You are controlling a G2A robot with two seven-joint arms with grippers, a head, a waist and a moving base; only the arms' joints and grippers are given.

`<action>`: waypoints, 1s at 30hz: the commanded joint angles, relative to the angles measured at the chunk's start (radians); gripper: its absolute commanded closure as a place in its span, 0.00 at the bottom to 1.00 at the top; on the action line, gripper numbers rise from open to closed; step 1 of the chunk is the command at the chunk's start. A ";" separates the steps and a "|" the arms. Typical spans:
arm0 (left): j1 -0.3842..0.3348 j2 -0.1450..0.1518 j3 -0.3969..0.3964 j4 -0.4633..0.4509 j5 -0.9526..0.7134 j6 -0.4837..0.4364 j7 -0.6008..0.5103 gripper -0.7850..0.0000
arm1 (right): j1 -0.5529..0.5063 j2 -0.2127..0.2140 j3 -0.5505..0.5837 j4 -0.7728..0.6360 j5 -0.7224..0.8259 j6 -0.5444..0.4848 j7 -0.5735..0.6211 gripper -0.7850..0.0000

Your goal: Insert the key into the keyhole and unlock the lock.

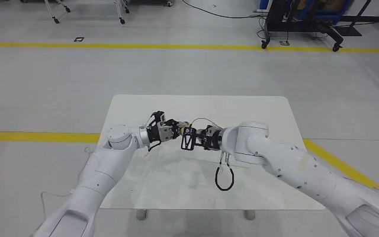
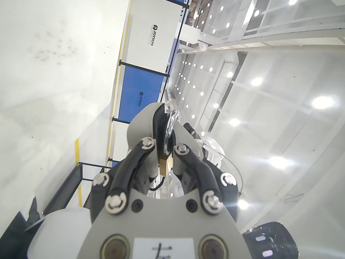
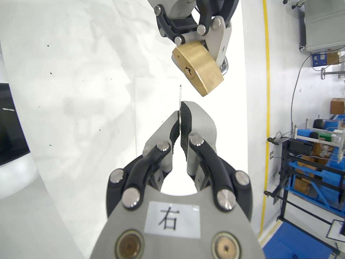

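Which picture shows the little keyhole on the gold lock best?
The right wrist view: the block-shaped brass padlock turns its keyhole toward that camera, big and unblocked. The left wrist view shows the padlock edge-on, its keyhole hidden. In the top view the keyhole is too small to tell.

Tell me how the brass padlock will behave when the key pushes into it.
The padlock looks solid metal, so it is probably rigid and heavy for its size. Its smooth, block-shaped body, held by the left gripper, may pivot or slip if the key pushes off-centre.
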 commanded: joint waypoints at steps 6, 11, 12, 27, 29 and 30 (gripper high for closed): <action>-0.009 -0.002 0.025 -0.001 0.069 -0.023 -0.036 1.00 | -0.020 -0.009 0.034 0.025 0.063 0.019 -0.036 1.00; -0.011 -0.006 0.038 -0.001 0.086 -0.024 -0.039 1.00 | -0.037 -0.010 0.062 0.032 0.078 0.023 -0.054 1.00; -0.011 -0.006 0.038 0.001 0.086 -0.025 -0.040 1.00 | -0.040 -0.010 0.067 0.030 0.080 0.024 -0.060 1.00; -0.005 -0.010 -0.028 0.021 -0.074 -0.023 -0.089 1.00 | -0.084 -0.010 0.121 0.029 0.106 -0.058 -0.085 1.00; -0.002 -0.011 -0.034 0.020 -0.103 -0.017 -0.100 1.00 | -0.099 -0.008 0.141 0.038 0.139 -0.079 -0.134 1.00; 0.000 -0.012 -0.036 0.020 -0.116 -0.014 -0.105 1.00 | -0.106 -0.006 0.151 0.044 0.151 -0.091 -0.154 1.00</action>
